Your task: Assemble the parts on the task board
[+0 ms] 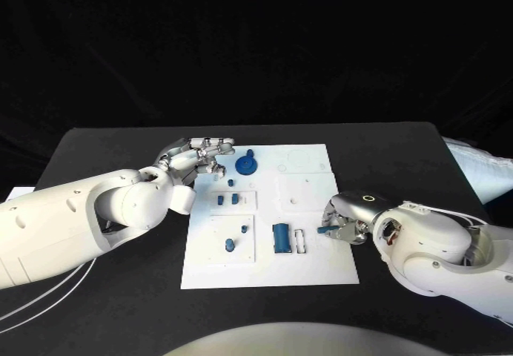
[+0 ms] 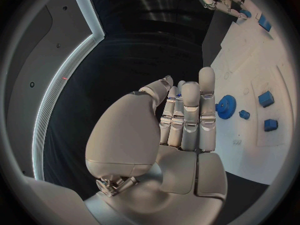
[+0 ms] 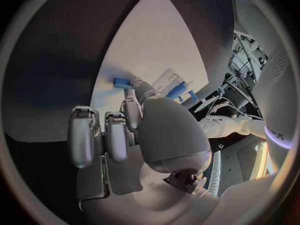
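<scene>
The board (image 1: 305, 271) lies mid-worktop (image 1: 96, 148). One gear (image 1: 248, 163) stands at its 11 o'clock, the task well under way. About six other parts sit in place. The left robot hand (image 1: 198, 157), beside the gear, has fingers together; it holds nothing. The right robot hand (image 1: 344, 225), at 3 o'clock, pinches a small blue part (image 1: 324, 229).

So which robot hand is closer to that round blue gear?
The left. The left robot hand sits right beside the blue gear at the task board's far edge. The right robot hand is at the board's opposite side, nearer the robot.
</scene>
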Motion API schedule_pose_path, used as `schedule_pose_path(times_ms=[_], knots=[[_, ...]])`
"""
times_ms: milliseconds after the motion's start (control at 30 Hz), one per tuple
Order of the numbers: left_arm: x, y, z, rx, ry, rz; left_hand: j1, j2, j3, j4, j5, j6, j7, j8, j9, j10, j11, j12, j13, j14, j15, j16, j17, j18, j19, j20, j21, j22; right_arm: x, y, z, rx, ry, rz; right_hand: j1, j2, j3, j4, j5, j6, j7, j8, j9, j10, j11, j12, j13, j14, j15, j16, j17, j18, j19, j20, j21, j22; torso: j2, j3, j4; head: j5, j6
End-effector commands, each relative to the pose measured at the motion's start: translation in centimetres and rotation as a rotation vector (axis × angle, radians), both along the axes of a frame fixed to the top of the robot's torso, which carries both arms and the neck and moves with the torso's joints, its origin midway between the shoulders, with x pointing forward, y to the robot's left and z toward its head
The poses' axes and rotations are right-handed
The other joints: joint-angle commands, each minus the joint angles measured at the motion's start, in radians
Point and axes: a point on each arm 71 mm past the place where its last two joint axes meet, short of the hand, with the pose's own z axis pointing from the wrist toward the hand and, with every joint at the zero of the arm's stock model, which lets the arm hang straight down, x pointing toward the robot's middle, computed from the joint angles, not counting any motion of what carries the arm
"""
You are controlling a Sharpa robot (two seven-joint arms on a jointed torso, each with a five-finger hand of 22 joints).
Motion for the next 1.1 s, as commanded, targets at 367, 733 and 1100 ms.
schedule_pose_path(times_ms=[367, 733, 1100], knots=[[-0.1, -0.4, 0.1, -0.009, -0.007, -0.022, 0.0, 0.008, -0.005, 0.001, 0.0, -0.004, 0.001, 0.004, -0.001, -0.007, -0.002, 0.004, 0.002, -0.002, -0.002, 0.003, -0.001, 0.017, 0.006, 0.002, -0.005, -0.001, -0.7, 0.0, 0.8, 0.295, 0.145, -0.184, -0.188, -0.093, 0.164, 0.074, -0.032, 0.025, -0.005, 0.003, 0.026, 0.034, -0.016, 0.0, -0.208, 0.086, -0.002, 0.001, 0.18, -0.009, 0.018, -0.004, 0.0, 0.021, 0.001, -0.0007, 0.0006, 0.0, -0.001], [-0.2, -0.5, 0.1, -0.01, -0.006, -0.025, 0.0, 0.008, -0.005, 0.001, 0.0, -0.004, 0.001, 0.004, -0.001, -0.007, -0.002, 0.004, 0.002, -0.002, -0.002, 0.003, -0.001, 0.017, 0.006, 0.002, -0.005, -0.001, -0.7, 0.7, 0.4, 0.325, 0.222, -0.197, -0.229, -0.109, 0.164, 0.098, -0.019, 0.03, -0.005, 0.003, 0.03, 0.04, -0.016, 0.01, -0.2, 0.087, -0.002, 0.002, 0.182, -0.009, 0.02, -0.005, 0.003, 0.025, 0.0, -0.0003, -0.001, 0.003, -0.006], [-0.2, -0.6, 0.1, -0.011, -0.004, -0.029, 0.0, 0.008, -0.005, 0.001, 0.0, -0.004, 0.001, 0.004, -0.001, -0.007, -0.002, 0.004, 0.002, -0.002, -0.002, 0.003, -0.001, 0.017, 0.006, 0.002, -0.005, -0.001, -0.4, 1.9, -0.6, 0.29, 0.273, -0.166, -0.256, -0.117, 0.152, 0.113, 0.021, 0.041, -0.009, 0.007, 0.036, 0.052, -0.019, 0.029, -0.184, 0.086, -0.004, 0.0, 0.179, -0.01, 0.022, -0.007, 0.005, 0.029, 0.001, 0.0003, -0.0004, 0.005, -0.01]])
